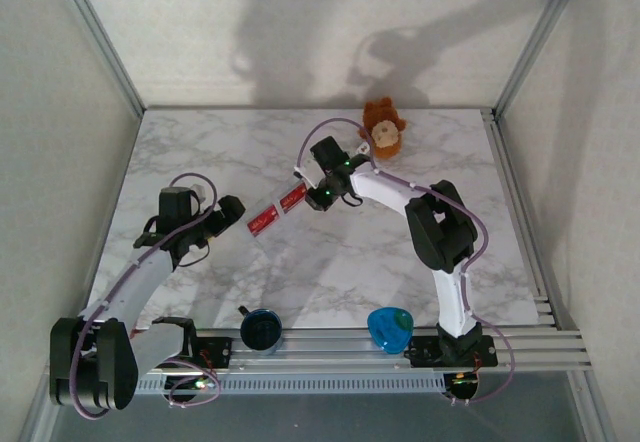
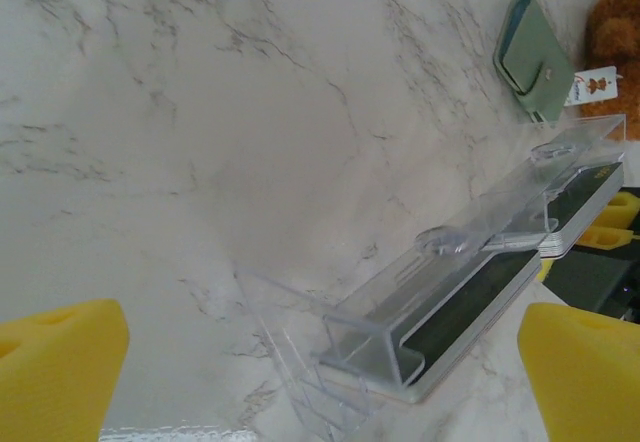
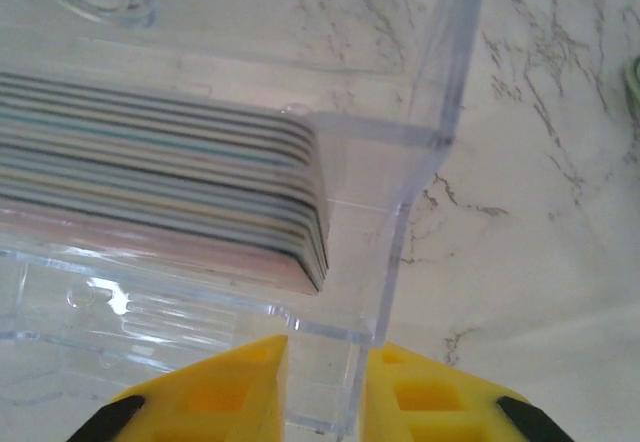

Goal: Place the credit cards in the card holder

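The credit cards show a red face with white marks and stand in a clear plastic stand at mid table. Seen edge-on, they form a stack inside the stand's clear walls. My right gripper is part open around the stand's end wall, its yellow fingers on either side of it. The card holder, a flat grey-green wallet, lies closed on the table beyond the stand. My left gripper hovers wide open over the stand's near end, holding nothing.
A brown plush toy sits at the back, right beside the wallet. A dark blue round object and a bright blue one rest by the front rail. White walls enclose the marble table.
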Controlling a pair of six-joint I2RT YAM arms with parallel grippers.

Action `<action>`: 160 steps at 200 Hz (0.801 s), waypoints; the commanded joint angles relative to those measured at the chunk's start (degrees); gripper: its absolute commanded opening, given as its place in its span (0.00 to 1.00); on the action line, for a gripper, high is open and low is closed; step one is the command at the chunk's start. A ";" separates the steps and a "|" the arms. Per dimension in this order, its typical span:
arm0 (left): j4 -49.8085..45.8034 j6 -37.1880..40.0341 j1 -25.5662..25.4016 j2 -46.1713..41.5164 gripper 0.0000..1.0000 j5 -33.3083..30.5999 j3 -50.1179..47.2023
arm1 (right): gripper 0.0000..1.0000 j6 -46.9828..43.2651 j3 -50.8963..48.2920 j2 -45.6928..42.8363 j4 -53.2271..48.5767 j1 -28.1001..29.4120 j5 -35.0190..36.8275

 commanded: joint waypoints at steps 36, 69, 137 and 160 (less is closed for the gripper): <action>0.02 0.87 -0.48 -0.14 1.00 4.00 1.38 | 0.24 -13.80 13.05 6.93 -8.53 -2.80 -2.36; -0.36 0.99 -0.57 0.68 1.00 4.79 1.39 | 0.23 -7.80 11.87 6.43 -5.03 -4.95 -2.36; 1.88 -0.15 -0.61 0.51 1.00 4.62 -0.36 | 0.36 2.76 8.46 2.78 -1.16 -8.06 -5.93; 0.10 0.34 -0.57 0.31 1.00 4.97 -0.01 | 0.45 11.85 7.30 -0.39 1.34 -10.94 -6.83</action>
